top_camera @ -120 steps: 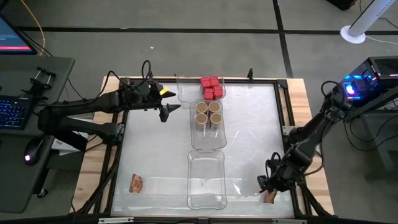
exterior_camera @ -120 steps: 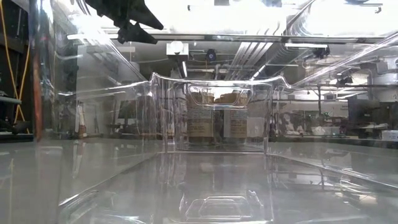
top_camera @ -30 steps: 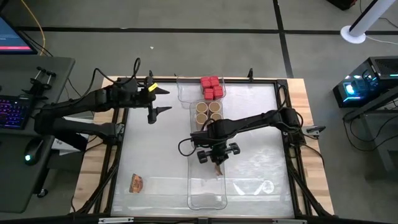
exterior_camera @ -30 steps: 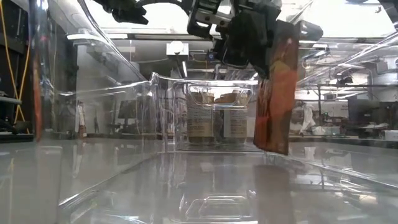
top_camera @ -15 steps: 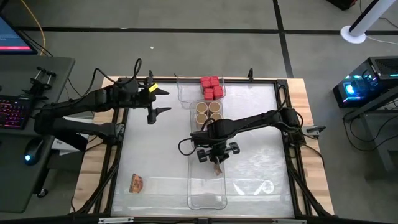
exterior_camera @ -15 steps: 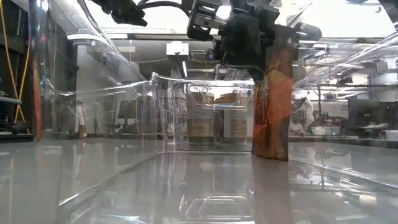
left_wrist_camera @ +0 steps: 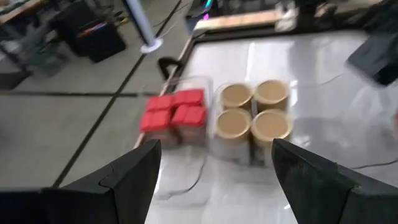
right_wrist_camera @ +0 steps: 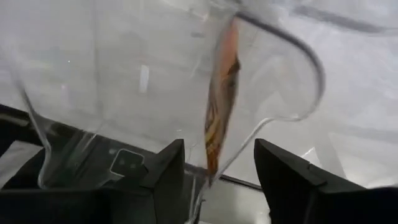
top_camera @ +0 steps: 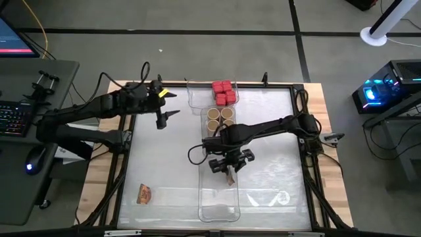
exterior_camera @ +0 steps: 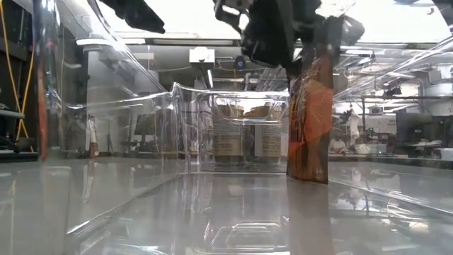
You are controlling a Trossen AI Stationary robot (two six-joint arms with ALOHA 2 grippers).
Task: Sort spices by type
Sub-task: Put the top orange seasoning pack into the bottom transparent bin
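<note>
A packet is standing on edge in the near clear tray, the right hand opening around it, apparently releasing; next it needs lifting clear while the left hand is waiting open near the jars.

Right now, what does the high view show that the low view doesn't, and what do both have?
Only the high view: the red containers in the far tray and a loose packet near the table's front left corner.

Only the low view: the packet under the right claw stands on edge, its bottom down on the near tray's floor.

Both: the right claw above that packet, open around its top, the left claw, and the tan-topped jars in the middle tray.
</note>
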